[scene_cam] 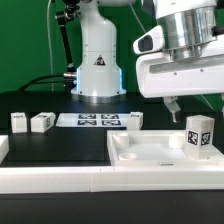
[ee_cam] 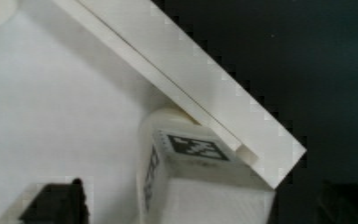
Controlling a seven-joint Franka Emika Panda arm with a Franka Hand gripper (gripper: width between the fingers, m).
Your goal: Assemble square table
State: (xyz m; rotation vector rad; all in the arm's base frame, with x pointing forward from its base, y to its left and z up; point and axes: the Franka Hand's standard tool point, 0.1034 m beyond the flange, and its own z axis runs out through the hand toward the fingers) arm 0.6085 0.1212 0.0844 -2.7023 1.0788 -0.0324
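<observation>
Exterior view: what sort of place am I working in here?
Most likely a robotics lab bench: a white robot arm base on a black table, a green curtain behind it, and a marker board of printed tags lying flat.

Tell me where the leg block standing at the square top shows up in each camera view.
Exterior view: the leg block stands upright at the exterior view's right, on the square top.
Wrist view: the leg block is in it, tag showing, tucked against the raised rim.
Shared landmark: the raised rim beside it.
</observation>
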